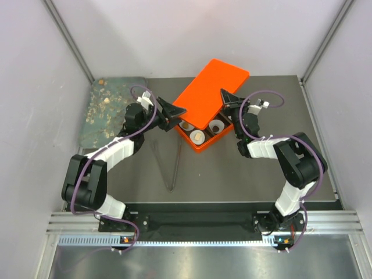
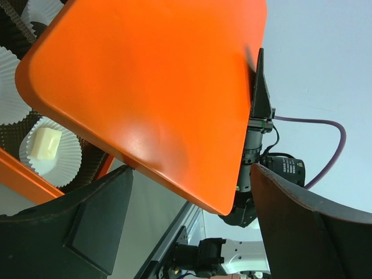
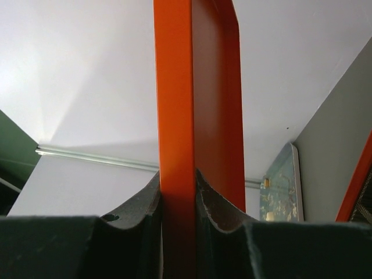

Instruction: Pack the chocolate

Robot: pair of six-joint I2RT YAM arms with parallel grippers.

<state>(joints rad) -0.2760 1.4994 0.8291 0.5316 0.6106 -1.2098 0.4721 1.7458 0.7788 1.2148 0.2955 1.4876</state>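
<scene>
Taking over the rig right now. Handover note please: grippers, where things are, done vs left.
Right gripper: shut on the edge of the orange lid, holding it over the far part of the orange box.
Left gripper: open, at the lid's left corner, gripping nothing.
Chocolate: a cream-white piece sits in a paper cup inside the box; the lid partly hides the other cups.
Tongs: lying on the table, nearer than the box.
Done: at least one piece cupped.
Left: seat the lid, release.
</scene>
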